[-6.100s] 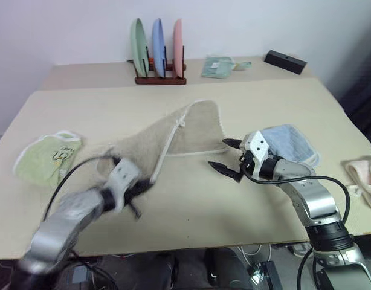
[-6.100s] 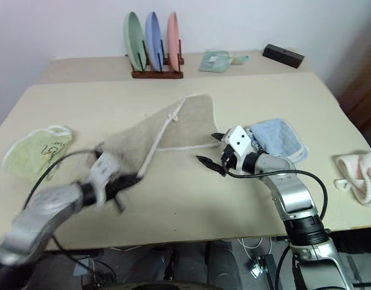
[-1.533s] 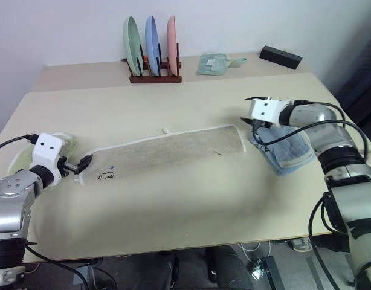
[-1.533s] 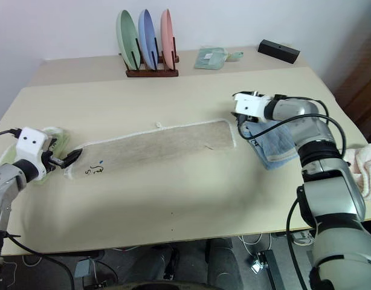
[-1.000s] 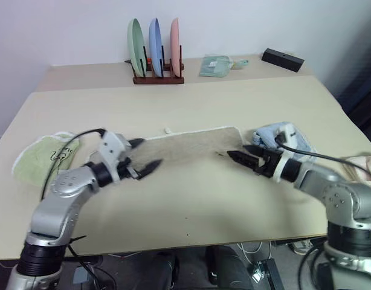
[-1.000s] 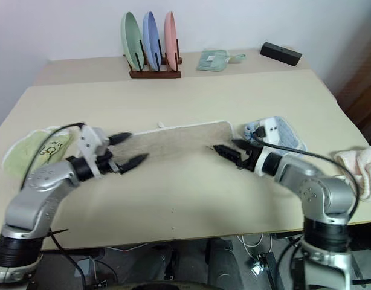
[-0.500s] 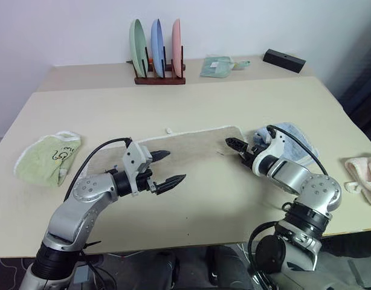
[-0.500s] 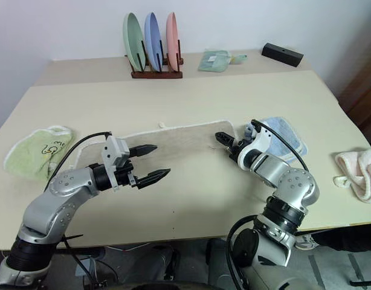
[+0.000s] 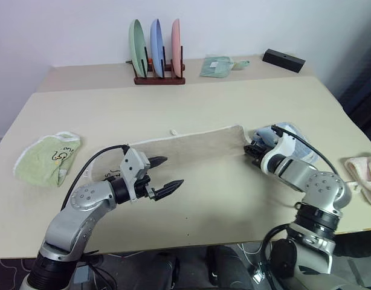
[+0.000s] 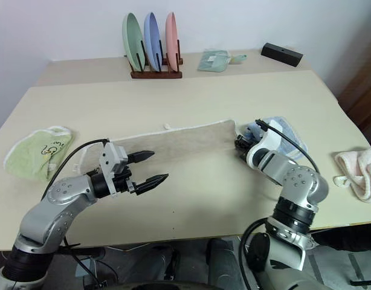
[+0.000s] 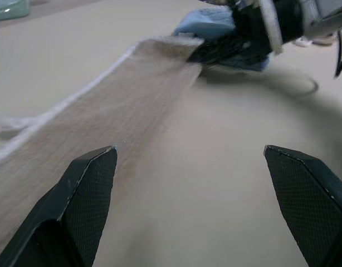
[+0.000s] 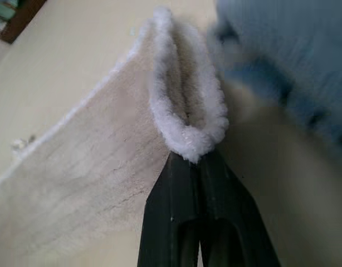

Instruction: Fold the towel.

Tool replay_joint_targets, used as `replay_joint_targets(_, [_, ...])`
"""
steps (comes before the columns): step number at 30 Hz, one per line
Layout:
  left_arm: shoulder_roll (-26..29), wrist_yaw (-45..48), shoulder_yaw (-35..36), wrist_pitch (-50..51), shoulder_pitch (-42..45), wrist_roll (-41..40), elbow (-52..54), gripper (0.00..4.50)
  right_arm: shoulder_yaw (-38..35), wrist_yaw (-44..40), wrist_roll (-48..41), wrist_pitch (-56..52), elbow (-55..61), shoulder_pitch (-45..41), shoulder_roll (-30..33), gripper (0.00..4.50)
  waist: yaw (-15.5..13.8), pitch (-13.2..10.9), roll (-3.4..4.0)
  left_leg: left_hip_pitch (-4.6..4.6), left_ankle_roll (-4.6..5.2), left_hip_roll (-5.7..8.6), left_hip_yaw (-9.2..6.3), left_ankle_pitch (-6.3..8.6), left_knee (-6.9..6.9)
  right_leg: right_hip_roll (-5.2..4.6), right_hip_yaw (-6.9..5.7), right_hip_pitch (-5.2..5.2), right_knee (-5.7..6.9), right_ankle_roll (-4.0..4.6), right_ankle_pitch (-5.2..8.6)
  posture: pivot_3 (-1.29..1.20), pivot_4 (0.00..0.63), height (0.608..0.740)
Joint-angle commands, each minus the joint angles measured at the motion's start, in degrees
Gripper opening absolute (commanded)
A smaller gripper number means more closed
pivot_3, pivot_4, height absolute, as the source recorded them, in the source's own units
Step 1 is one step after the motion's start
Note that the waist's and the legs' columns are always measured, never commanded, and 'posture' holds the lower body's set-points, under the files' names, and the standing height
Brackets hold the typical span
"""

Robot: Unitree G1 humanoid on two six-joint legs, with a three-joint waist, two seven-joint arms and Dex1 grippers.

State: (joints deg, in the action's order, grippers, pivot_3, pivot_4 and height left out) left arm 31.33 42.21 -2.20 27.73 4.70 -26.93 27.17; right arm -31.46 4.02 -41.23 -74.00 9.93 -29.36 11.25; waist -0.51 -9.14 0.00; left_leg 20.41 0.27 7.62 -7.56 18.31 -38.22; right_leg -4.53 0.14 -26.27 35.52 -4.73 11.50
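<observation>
A long beige terry towel with white trim [image 9: 185, 148] lies folded in a narrow strip across the middle of a cream tabletop [image 9: 191, 103]. The right gripper [image 12: 196, 167] is clamped on the towel's right end, its two black fingers pressed together on the trimmed edge, just beside a light blue towel [image 9: 294, 138]. The left gripper [image 9: 164, 175] hovers with fingers spread wide over the strip's near-left part, which its arm partly hides. A green cloth [image 9: 46, 158] sits far left; a pink cloth [image 9: 364, 178] is cut off at right. Three upright plates in a wooden rack [image 9: 156, 51], a pale green cloth [image 9: 217, 65] and a black box [image 9: 284, 60] line the far side by a white wall.
</observation>
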Motion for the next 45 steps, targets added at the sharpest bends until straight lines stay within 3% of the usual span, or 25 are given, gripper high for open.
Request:
replay_joint_targets(1, [0.4, 0.2, 1.8, -1.5, -0.3, -0.4, 1.1, 4.3, 5.4, -5.3, 0.8, 3.2, 6.0, 0.4, 5.8, 0.04, 0.0, 0.0, 0.0, -0.01, 0.0, 0.0, 0.0, 0.0, 0.01, 0.0, 0.0, 0.0, 0.0, 0.0, 0.0, 0.0, 0.15, 0.74])
replay_joint_targets(5, [0.4, 0.4, 2.2, -2.1, -0.2, -0.1, 0.4, 4.3, 15.6, -12.6, 4.1, 8.0, 8.9, 0.1, 13.3, 0.04, 0.0, 0.0, 0.01, 0.0, 0.0, -0.02, 0.01, 0.0, 0.01, 0.02, -0.01, 0.02, -0.04, 0.0, 0.0, 0.0, 0.15, 0.74])
replay_joint_targets(8, [0.5, 0.3, 2.6, -2.4, 0.9, 0.1, -0.8, 4.3, 35.6, -25.8, 12.9, 18.0, 14.1, -1.0, 24.8, 0.04, 0.1, 0.0, 0.04, 0.01, 0.0, -0.03, 0.06, 0.0, 0.03, 0.02, 0.0, -0.02, -0.05, -0.01, 0.0, 0.0, 0.15, 0.74])
replay_joint_targets(11, [0.6, 0.2, 3.1, -2.6, 1.3, 0.1, -1.4, 4.3, 44.9, -32.5, 18.4, 25.3, 14.2, -2.1, 29.0, 0.04, 0.3, 0.0, -0.04, -0.02, -0.01, -0.1, 0.06, 0.0, 0.05, 0.06, -0.07, 0.02, -0.1, -0.02, 0.01, 0.0, 0.15, 0.74])
replay_joint_targets(15, [0.4, -0.6, 3.6, -2.5, 1.5, 0.3, -1.7, 4.3, 51.4, -34.2, 20.8, 28.6, 5.1, -8.2, 18.5, 0.04, 0.5, 0.0, -0.11, -0.02, -0.02, -0.11, 0.07, 0.0, 0.01, 0.06, -0.04, 0.04, -0.12, 0.01, -0.02, 0.0, 0.15, 0.74])
replay_joint_targets(18, [0.6, -1.4, 4.3, -2.1, 0.5, 0.3, -0.9, 4.3, 54.8, -35.3, 23.6, 30.0, 1.0, -9.5, 14.4, 0.04, 0.0, 0.0, -0.12, 0.02, -0.04, -0.11, 0.02, -0.01, 0.03, 0.06, -0.05, -0.04, -0.11, 0.03, -0.03, 0.0, 0.15, 0.74])
replay_joint_targets(23, [0.9, -2.4, 5.1, -1.6, -1.4, -0.1, 0.9, 4.3, 58.6, -38.3, 27.5, 32.5, -1.1, -9.1, 13.0, 0.04, -0.2, 0.0, -0.13, 0.09, 0.02, -0.01, -0.01, 0.02, 0.0, 0.0, -0.08, 0.0, -0.26, 0.02, -0.04, 0.0, 0.15, 0.74])
replay_joint_targets(32, [1.2, -2.8, 5.0, -1.2, -1.8, -0.3, 1.2, 4.3, 59.0, -42.4, 31.4, 34.8, -0.5, -7.5, 14.0, 0.04, -0.1, 0.0, -0.13, 0.05, 0.0, -0.05, -0.01, 0.02, 0.03, 0.04, -0.08, -0.02, -0.23, 0.01, -0.04, 0.0, 0.15, 0.74])
replay_joint_targets(35, [1.3, -2.6, 4.9, -1.2, -1.4, -0.3, 0.6, 4.3, 57.8, -45.6, 29.5, 34.5, 2.5, -6.4, 14.5, 0.86, -0.1, 0.0, -0.13, 0.06, 0.0, -0.05, -0.01, 0.02, 0.03, 0.04, -0.08, -0.01, -0.23, 0.01, -0.04, 0.0, 0.15, 0.74])
replay_joint_targets(41, [1.5, -2.5, 5.1, -1.0, -1.3, -0.5, 0.4, 4.3, 53.3, -47.4, 28.2, 35.3, 7.4, -4.3, 16.0, 3.79, -0.2, 0.0, -0.13, 0.05, 0.0, -0.05, -0.01, 0.02, 0.03, 0.04, -0.08, -0.01, -0.23, 0.01, -0.04, 0.0, 0.15, 0.74])
replay_joint_targets(45, [1.6, -2.6, 5.6, -0.8, -1.7, -0.6, 0.6, 4.3, 47.1, -49.1, 24.6, 34.8, 10.4, -2.3, 17.9, 3.79, -0.3, 0.0, -0.15, 0.06, 0.0, -0.04, -0.01, 0.02, 0.03, 0.03, -0.08, 0.02, -0.25, 0.0, -0.04, 0.0, 0.15, 0.74])
